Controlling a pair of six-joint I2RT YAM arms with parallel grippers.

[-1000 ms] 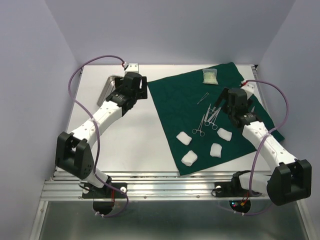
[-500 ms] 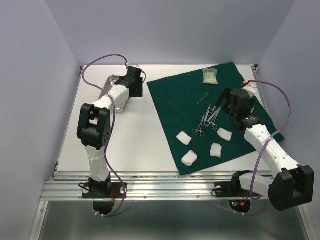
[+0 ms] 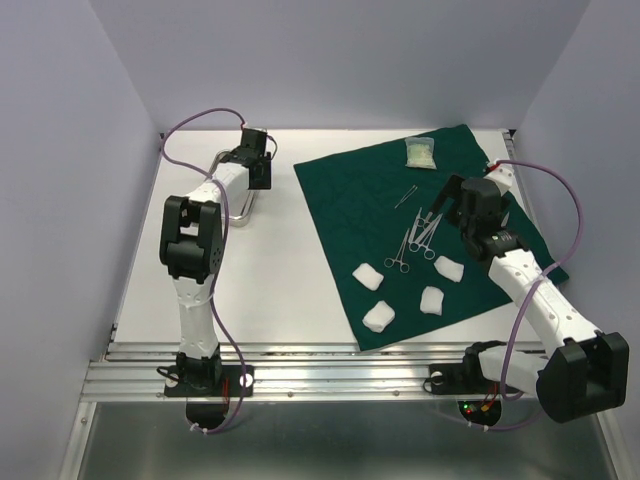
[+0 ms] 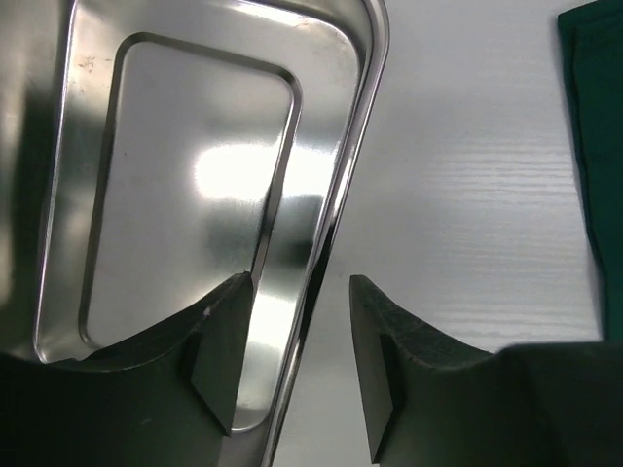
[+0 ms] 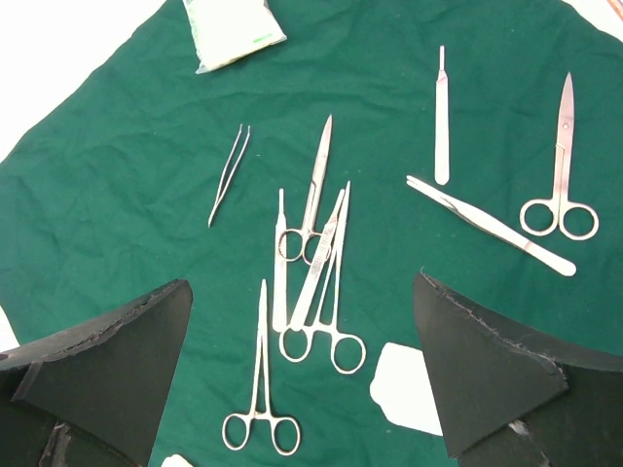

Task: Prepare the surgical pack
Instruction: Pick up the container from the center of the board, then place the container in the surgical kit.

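Observation:
The shiny steel tray [image 4: 195,175] lies on the white table at the far left [image 3: 240,212]. My left gripper [image 4: 297,360] straddles the tray's right rim, open, with a gap beside the rim; in the top view it is the black left gripper [image 3: 260,178]. The dark green drape [image 3: 350,200] covers the right half of the table. On it lie steel forceps [image 5: 261,389] among several instruments, several white gauze pads [image 3: 368,275] and a pale packet [image 3: 420,153]. My right gripper [image 5: 302,282] hovers open over the instruments, holding nothing.
Scissors [image 5: 560,175], a scalpel handle [image 5: 441,117] and tweezers [image 5: 229,175] lie spread on the drape. The drape's edge [image 4: 594,195] shows right of the tray. Purple walls close in the table on three sides.
The left arm has folded up and its gripper has gone to the far left, down onto the tray's rim, jaws narrowing. The right arm has barely moved.

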